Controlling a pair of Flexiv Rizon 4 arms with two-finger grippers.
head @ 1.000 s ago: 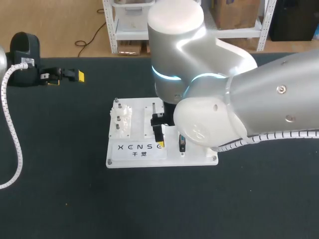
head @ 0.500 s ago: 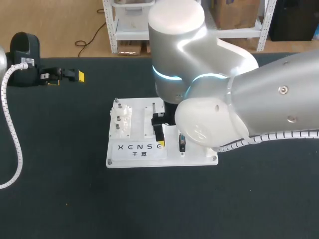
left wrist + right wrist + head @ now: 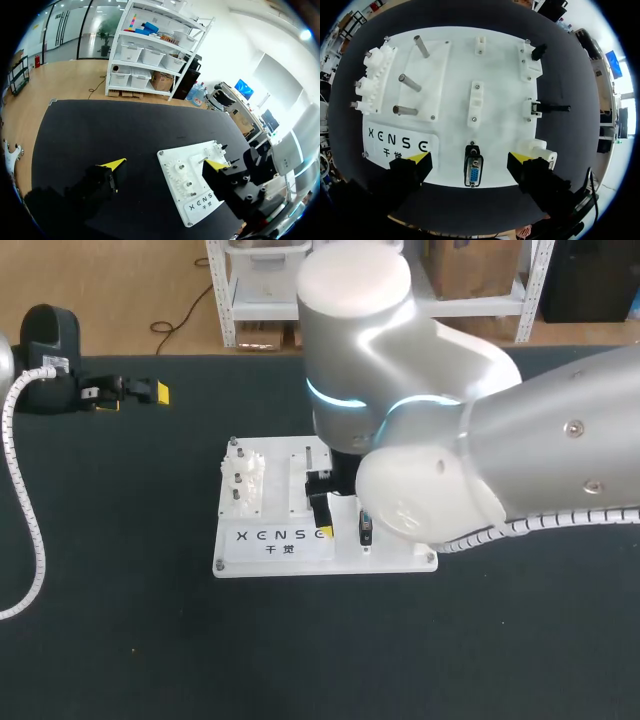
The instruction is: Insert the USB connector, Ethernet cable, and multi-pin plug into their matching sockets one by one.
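The white socket board (image 3: 400,553) lies mid-table. My right gripper (image 3: 470,160) hangs open over the board's front edge, and the blue-faced multi-pin plug (image 3: 472,171) stands between its fingers without touching them. In the head view the plug (image 3: 366,528) shows beside one yellow fingertip (image 3: 322,533); the arm hides the other. A black USB connector (image 3: 538,51) and an Ethernet connector (image 3: 536,108) with a black cable sit along one side of the board (image 3: 500,75). My left gripper (image 3: 132,398) rests open and empty at the table's far left, as the left wrist view (image 3: 165,164) also shows.
White gears (image 3: 372,75) and three metal pegs (image 3: 407,82) fill the other side of the board. Small white socket blocks (image 3: 475,102) stand along its middle. My bulky right arm (image 3: 480,450) covers the back of the table's right half in the head view. A ribbed white hose (image 3: 25,500) runs down the left.
My right arm has barely moved, and its gripper has stayed open over the plug. The left arm has not moved.
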